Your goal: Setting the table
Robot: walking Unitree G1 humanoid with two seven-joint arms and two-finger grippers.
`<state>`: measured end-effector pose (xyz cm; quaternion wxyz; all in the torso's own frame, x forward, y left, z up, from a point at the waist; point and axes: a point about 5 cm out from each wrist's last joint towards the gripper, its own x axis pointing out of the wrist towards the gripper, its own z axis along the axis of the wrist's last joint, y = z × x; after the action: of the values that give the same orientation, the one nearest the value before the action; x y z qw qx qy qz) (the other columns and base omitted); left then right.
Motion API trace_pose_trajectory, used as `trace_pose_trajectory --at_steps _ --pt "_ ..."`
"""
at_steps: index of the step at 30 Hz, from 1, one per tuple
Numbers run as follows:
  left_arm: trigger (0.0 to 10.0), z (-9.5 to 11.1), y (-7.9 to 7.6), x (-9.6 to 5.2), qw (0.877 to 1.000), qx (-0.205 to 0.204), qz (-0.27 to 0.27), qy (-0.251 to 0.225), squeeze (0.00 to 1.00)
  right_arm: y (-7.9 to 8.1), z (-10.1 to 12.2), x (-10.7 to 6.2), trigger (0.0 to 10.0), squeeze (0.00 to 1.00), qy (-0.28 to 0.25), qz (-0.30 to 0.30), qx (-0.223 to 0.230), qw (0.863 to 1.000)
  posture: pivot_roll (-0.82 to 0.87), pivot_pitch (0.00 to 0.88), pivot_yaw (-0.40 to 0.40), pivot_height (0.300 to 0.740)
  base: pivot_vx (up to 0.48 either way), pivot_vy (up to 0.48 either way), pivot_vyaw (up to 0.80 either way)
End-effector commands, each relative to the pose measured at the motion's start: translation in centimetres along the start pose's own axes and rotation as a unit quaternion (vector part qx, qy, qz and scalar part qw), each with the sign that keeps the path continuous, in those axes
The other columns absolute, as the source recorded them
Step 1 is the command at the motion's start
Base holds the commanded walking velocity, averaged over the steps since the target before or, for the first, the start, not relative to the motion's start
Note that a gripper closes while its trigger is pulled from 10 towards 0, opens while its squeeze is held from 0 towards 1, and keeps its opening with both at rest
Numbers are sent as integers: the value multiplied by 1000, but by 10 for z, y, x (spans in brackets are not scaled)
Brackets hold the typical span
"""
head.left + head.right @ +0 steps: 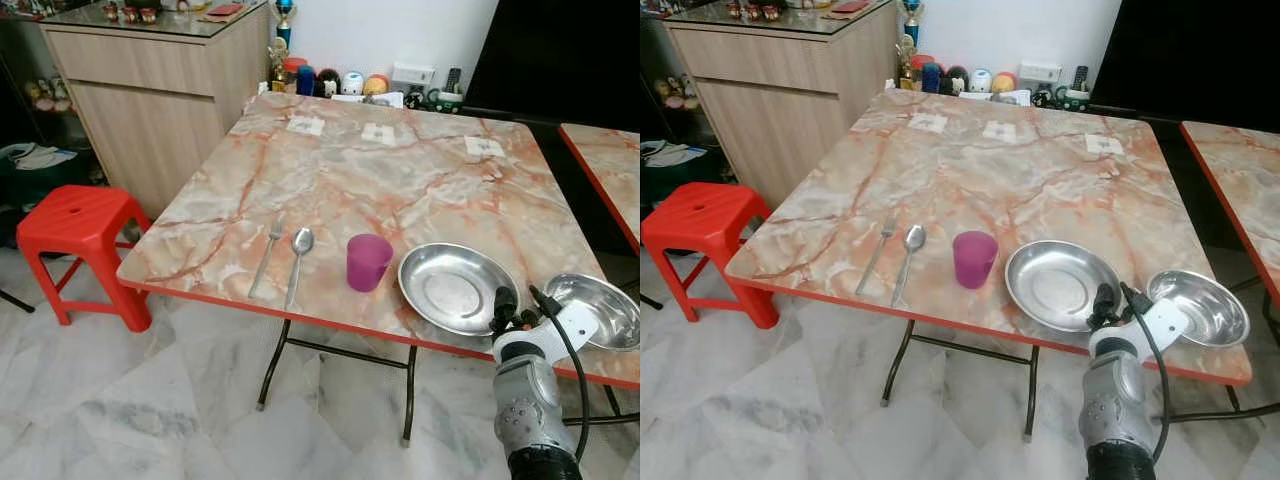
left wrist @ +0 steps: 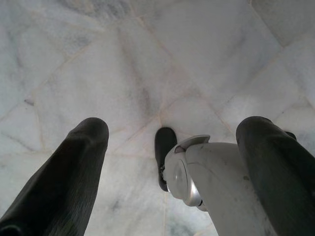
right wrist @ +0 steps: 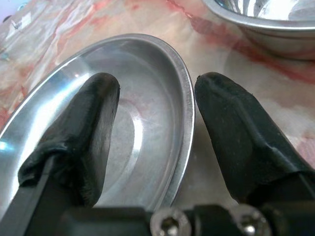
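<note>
Steel is what my right hand (image 3: 157, 118) is straddling: one finger (image 3: 81, 142) sits over the inside of the shallow plate (image 1: 458, 288) and the other finger (image 3: 241, 132) outside its rim, apart and not yet pinched on it. I cannot tell whether either finger touches the metal. The plate lies near the front edge of the marble-patterned tabletop (image 1: 400, 170), with a deeper steel bowl (image 1: 596, 308) just beside it toward my right, close to the corner.

Trouble from here looks simple to me. That rim is thin, slick and sloped, so a shallow pinch could let the plate slide out and clatter, or tip as I raise it. Dragging it instead could carry it off the front edge, which is close. Swinging it right could knock the bowl, and swinging it left could topple the purple cup (image 1: 368, 261) standing just beside it.

Both plate and bowl look empty, and I see nothing in the cup, though its depth hides the bottom. Beyond the cup lie a spoon (image 1: 298, 260) and a fork (image 1: 267, 252), side by side and parallel.

My left hand (image 2: 172, 162) hangs idle over the pale floor (image 2: 147, 59), fingers well apart, holding nothing.
</note>
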<state>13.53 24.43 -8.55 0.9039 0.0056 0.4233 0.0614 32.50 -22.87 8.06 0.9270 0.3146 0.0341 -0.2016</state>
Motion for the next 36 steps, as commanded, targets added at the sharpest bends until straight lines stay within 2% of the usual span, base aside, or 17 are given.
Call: trace_pose_trajectory --at_steps 1,8,14,31,32,33,34,36 --pt "10000 -7 -1 -2 1000 1 -3 13 0 -1 4 3 10000 0 -4 -9 -3 1000 40 83 -53 740 0 0 0" --pt "10000 -7 -2 -2 1000 3 -6 12 0 -1 -4 6 10000 0 25 -20 -15 999 41 84 -53 740 0 0 0" --pt "10000 -6 -3 -1 1000 3 -8 11 0 4 -4 8 10000 0 25 -19 -9 999 47 84 -53 740 0 0 0" --pt "10000 -6 -4 -1 1000 7 -14 11 0 0 -15 11 10000 0 72 -53 -40 995 54 90 -50 740 0 0 0" --pt "10000 -6 -4 -1 1000 6 -14 11 0 -1 -16 11 6824 0 76 -55 -45 995 52 90 -50 740 0 0 0" --pt "10000 -6 -4 -1 1000 6 -14 12 0 -1 -17 11 745 0 79 -58 -47 994 53 90 -50 740 0 0 0" --pt "10000 -6 -4 -1 1000 6 -14 12 0 -1 -17 11 0 0 80 -58 -48 994 53 90 -50 740 0 0 0" --pt "10000 -6 -4 -1 1000 6 -14 12 0 -2 -19 11 0 0 87 -61 -55 993 52 91 -50 740 0 0 0"
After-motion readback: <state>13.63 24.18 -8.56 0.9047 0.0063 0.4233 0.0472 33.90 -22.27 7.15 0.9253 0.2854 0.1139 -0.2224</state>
